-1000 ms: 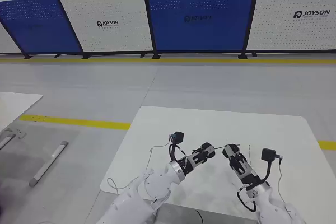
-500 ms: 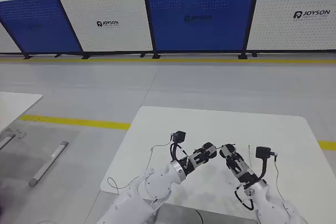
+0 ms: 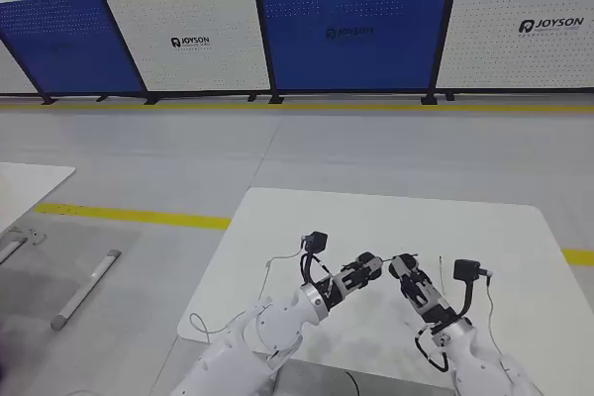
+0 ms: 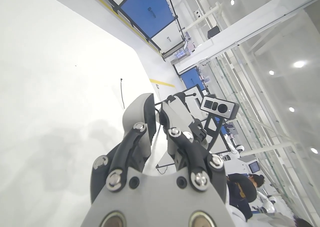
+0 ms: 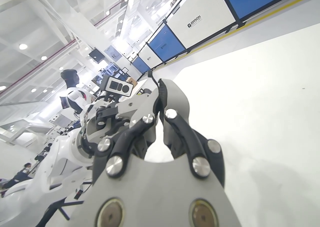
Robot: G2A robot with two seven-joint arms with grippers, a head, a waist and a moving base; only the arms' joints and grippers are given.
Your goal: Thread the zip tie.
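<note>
Zip tie (image 5: 150, 74), lengthwise along right jaws

Zip tie (image 5: 150, 74): short black tip pokes past right gripper (image 5: 159, 88); rest of strap runs between its clamped pads and across the gap to left gripper. Top view: strap between right gripper and left gripper (image 3: 375, 265) too thin to trace; head, tail, threaded or not, cannot tell. Spare zip tie (image 4: 122, 93) near right gripper: hairline, head detail too small. Left wrist view: right gripper mostly hidden behind left gripper. Table (image 3: 475, 223) edge nearest right gripper in plain view.
</note>
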